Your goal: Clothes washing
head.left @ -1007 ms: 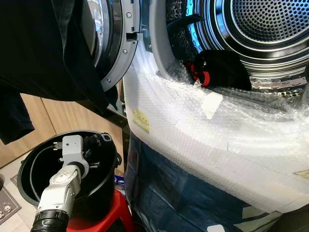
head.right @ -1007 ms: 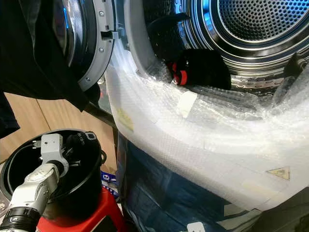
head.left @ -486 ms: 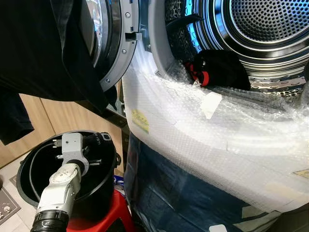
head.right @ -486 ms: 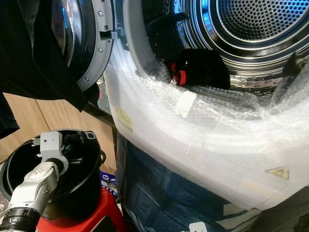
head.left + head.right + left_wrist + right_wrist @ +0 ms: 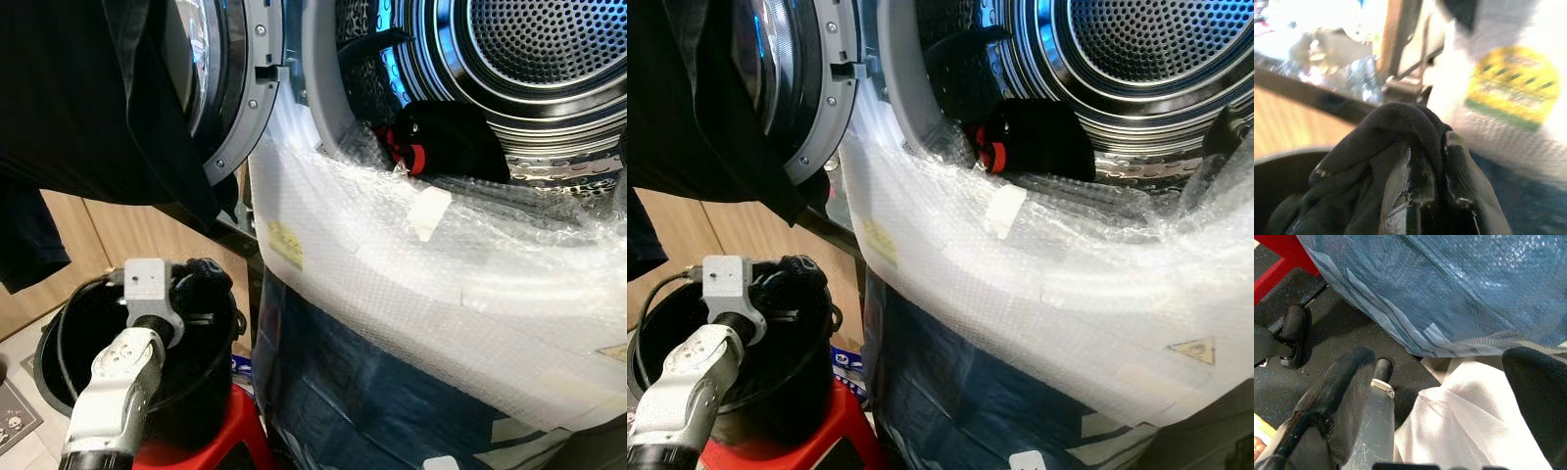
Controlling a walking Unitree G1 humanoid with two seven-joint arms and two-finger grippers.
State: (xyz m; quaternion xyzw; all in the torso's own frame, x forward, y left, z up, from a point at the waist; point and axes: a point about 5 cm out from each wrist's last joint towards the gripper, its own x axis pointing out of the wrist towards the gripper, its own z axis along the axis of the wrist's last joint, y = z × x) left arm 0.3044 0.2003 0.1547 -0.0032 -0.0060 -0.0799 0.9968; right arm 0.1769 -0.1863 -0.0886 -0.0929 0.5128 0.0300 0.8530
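Left end effector (image 5: 201, 274) clamped on a dark garment (image 5: 1396, 161), lifted at the rim of the black bucket (image 5: 54, 367) on a red stool (image 5: 211, 446), likely bound for the washer drum (image 5: 529, 59). Black-red item (image 5: 441, 137) lies inside. Right end effector (image 5: 1449, 396) hangs low, fingers apart.

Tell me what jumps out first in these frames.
The open washing machine drum, its front swathed in bubble wrap, with a black and red garment lying inside at the opening. Lower left, the left gripper is shut on a dark cloth at the rim of a black bucket on a red stool.
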